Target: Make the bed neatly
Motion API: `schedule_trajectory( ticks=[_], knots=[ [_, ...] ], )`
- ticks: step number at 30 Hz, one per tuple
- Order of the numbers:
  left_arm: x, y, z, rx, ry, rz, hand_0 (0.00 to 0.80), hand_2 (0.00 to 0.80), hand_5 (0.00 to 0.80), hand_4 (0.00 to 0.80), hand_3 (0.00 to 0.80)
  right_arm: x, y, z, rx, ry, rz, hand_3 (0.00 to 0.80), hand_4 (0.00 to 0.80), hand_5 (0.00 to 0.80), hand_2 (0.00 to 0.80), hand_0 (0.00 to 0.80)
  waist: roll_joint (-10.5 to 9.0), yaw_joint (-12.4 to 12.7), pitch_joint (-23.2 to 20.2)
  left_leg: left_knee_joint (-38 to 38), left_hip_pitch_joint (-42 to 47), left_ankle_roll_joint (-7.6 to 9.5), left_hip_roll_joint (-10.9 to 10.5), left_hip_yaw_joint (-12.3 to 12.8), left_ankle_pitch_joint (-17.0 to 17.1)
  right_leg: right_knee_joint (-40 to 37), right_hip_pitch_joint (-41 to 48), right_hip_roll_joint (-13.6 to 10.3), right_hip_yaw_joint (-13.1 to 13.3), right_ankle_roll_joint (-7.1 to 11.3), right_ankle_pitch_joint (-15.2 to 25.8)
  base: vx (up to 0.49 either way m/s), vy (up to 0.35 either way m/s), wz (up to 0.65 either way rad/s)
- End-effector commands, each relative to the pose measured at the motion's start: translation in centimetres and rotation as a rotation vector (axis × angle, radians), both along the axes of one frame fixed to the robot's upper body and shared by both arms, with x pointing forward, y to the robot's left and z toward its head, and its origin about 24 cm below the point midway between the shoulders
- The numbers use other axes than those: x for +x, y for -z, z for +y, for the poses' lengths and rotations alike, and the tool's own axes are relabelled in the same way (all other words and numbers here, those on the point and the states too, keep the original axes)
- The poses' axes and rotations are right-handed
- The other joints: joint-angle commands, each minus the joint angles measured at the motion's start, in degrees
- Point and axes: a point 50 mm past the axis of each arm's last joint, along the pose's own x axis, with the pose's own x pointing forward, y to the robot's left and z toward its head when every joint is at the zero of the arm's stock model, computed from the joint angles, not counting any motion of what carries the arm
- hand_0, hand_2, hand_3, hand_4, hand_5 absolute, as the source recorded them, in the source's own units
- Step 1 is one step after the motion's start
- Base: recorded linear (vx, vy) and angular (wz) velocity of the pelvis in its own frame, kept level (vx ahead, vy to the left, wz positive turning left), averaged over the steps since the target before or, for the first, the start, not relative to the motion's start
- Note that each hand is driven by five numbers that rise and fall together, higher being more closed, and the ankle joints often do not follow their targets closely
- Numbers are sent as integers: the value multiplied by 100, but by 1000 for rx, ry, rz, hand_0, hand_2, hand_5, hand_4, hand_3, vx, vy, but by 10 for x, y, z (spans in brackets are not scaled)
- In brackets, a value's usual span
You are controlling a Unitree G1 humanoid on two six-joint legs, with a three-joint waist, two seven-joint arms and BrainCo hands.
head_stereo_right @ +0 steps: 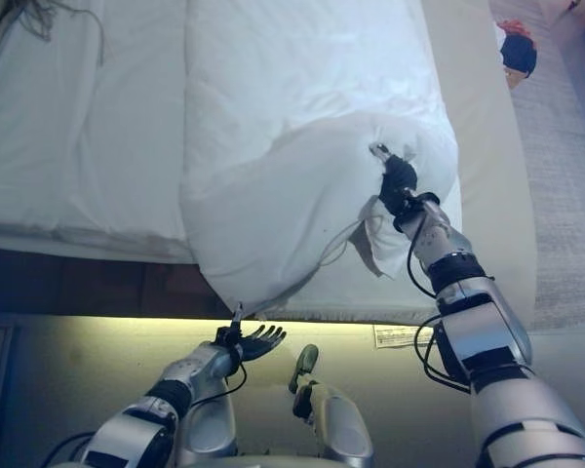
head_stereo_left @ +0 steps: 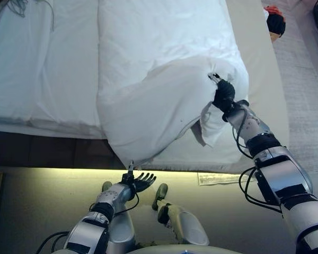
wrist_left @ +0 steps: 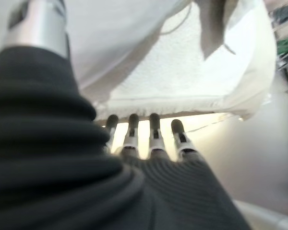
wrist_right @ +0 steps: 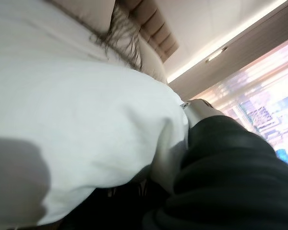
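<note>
Duvet (head_stereo_left: pixel 164 106) is lying bunched at the bed's (head_stereo_left: pixel 254 79) near edge, running away from you; your right hand (head_stereo_left: pixel 223 95) is pinching its folded-back corner. Your left hand (head_stereo_left: pixel 139 182) is hovering spread below the hanging corner, not touching. Nothing is blocking you.

Bright overhead light; glowing strip under bed (head_stereo_left: pixel 164 170); wrist views blurred.

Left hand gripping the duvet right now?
No. The left hand hangs open below the duvet corner, fingers spread, while the right hand is bunched into the cloth.
</note>
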Motion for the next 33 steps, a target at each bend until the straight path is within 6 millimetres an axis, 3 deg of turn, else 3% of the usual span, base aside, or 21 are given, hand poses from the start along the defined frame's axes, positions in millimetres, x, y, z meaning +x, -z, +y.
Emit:
schedule_trajectory(
  ticks=[1,6,11,19,27,33],
  knots=[
    [8,-20,-49,-149,82,-89,0,0,0,0,0,-7,-109,36,142,-141,-419,800,800,800,800,800,115,-40,-263,-181,45,-167,139,90,196,659,91,-343,119,335,-768,0,0,0],
    [36,-48,-61,-159,35,-262,0,0,0,0,0,-21,-106,59,146,-240,-450,800,800,800,800,800,83,-303,-196,125,-85,-149,192,150,77,892,-89,-328,303,337,-826,-19,27,-15],
    [62,-74,-61,-163,-58,-397,0,0,0,0,0,-37,-98,73,162,-314,-444,800,800,800,800,800,67,-580,-128,292,-156,-150,216,220,7,1042,-235,-314,476,344,-871,-23,54,-14],
    [108,-127,-14,-152,-318,-630,0,0,0,0,0,-67,-67,76,103,-374,-431,800,800,800,800,800,-8,-966,-13,515,-251,-153,237,356,-125,1306,-490,-347,635,362,-962,-28,62,-13],
    [121,-156,32,-49,-664,-731,0,0,0,0,0,-71,-47,63,65,-356,-371,800,800,800,800,800,-174,-970,66,639,-356,-153,226,276,-208,1424,-557,-349,582,352,-1047,-36,-15,-5],
    [112,-152,32,-25,-792,-749,0,0,0,0,0,-66,-28,61,84,-324,-283,800,800,800,800,800,-234,-834,55,427,-222,-140,170,173,-147,1298,-376,-352,460,362,-1057,-13,-54,14]
  ],
)
